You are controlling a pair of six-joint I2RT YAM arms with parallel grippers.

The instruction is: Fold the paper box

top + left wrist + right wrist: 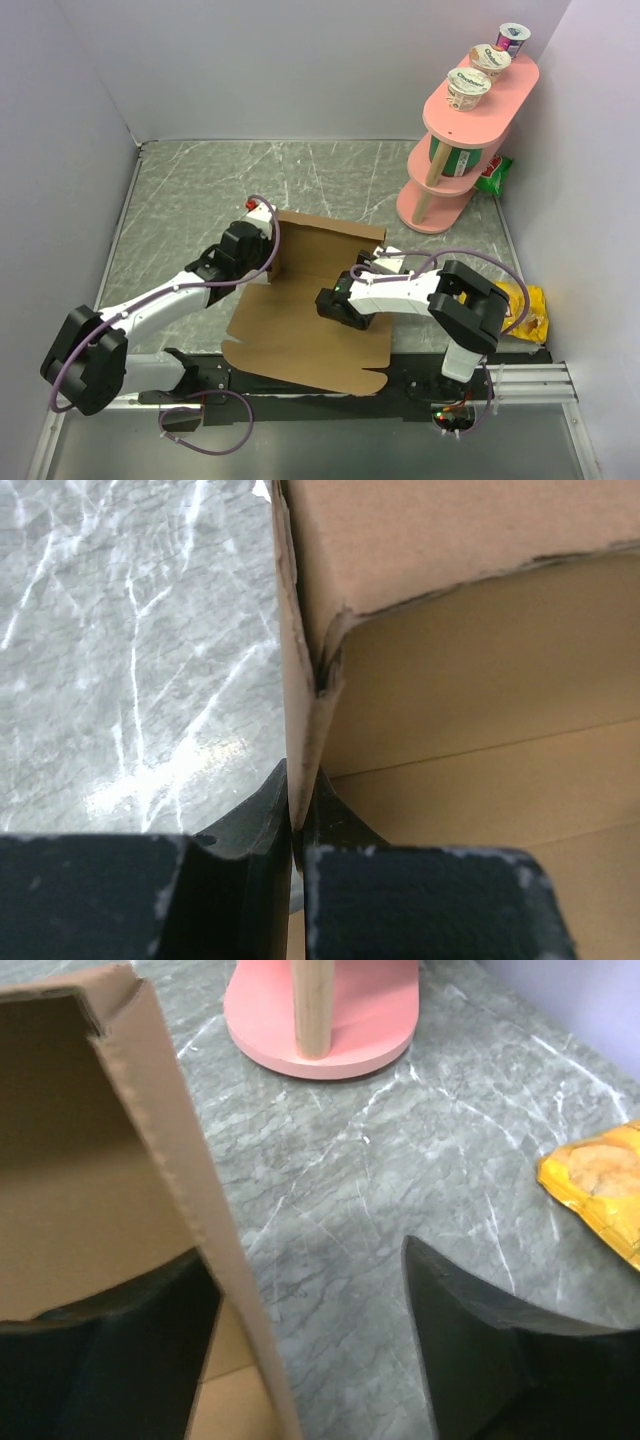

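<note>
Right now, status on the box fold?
Left gripper jaws shut on paper box left wall. Right gripper jaws open, straddling right wall. Pink rack, yellow snack bag off to right, clear of box.

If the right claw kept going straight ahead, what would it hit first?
Likely the pink stand's base, ahead across the tabletop; the paper box flap stands between the right gripper's open jaws. Depth unclear.

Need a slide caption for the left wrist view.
Left tool shut on an upright wall of the paper box, grey marbled table alongside.
</note>
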